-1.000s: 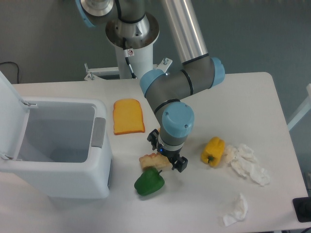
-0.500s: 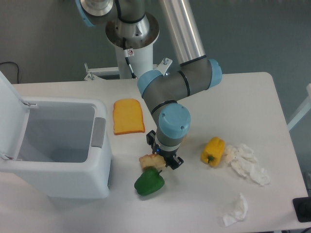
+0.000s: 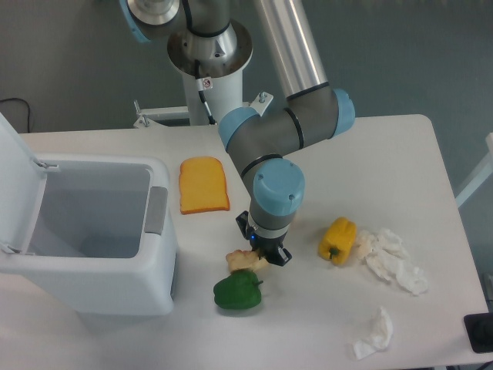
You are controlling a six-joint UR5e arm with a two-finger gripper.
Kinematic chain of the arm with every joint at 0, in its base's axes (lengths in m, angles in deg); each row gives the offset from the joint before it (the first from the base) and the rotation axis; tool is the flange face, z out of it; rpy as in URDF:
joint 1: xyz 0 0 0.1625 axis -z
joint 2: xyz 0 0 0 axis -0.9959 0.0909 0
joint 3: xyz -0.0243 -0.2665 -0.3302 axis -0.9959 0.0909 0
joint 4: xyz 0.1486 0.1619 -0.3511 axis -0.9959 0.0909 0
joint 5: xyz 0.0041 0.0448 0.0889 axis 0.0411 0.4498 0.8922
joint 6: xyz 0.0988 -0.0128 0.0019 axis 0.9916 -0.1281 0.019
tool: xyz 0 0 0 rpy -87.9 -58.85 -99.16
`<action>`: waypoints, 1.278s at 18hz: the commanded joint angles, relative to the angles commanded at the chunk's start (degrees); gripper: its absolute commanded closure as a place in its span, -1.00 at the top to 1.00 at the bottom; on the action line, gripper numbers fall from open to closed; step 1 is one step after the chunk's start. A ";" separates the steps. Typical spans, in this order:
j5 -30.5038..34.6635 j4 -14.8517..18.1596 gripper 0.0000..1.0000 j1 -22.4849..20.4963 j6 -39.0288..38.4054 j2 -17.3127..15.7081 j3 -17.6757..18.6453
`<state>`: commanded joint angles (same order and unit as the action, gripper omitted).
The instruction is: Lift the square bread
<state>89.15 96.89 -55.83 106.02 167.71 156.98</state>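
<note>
The square bread (image 3: pixel 242 261) is a small pale tan chunk with a bumpy crust, just above the green pepper (image 3: pixel 238 292) near the table's front. My gripper (image 3: pixel 260 253) hangs straight down over the bread's right end, and its fingers look closed on the bread. The bread appears tilted and slightly raised off the table. The wrist hides part of the bread and most of the fingers.
An open white bin (image 3: pixel 85 231) stands at the left. A flat orange toast slice (image 3: pixel 203 185) lies behind the bread. A yellow pepper (image 3: pixel 338 240) and crumpled white tissues (image 3: pixel 393 258) lie to the right, with another tissue (image 3: pixel 374 333) near the front edge.
The fingers have closed in from a wider spread. The bread has shifted and tilted in the grip, and the green pepper has been nudged slightly toward the front.
</note>
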 joint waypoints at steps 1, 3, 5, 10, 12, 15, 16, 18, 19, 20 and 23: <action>0.00 0.26 -1.00 -0.96 3.06 -1.23 -0.18; 0.00 0.53 -1.00 -1.76 6.51 -2.99 -0.44; 0.00 0.62 -1.00 -2.38 6.87 -3.52 -1.58; -0.09 0.62 -1.00 -3.61 7.48 -4.84 -4.66; -0.09 1.14 -1.00 -4.40 11.60 -5.72 -4.66; 0.09 2.46 -0.87 -5.54 14.87 -6.51 -4.75; 0.09 3.07 -0.87 -5.63 14.87 -7.29 -4.66; 0.09 4.04 -0.92 -6.42 14.87 -7.92 -4.66; 0.09 4.30 -0.93 -6.51 14.87 -7.92 -4.66; 0.09 4.31 -0.94 -6.51 14.87 -8.01 -4.66; -0.09 4.31 -0.94 -6.51 14.87 -8.09 -4.49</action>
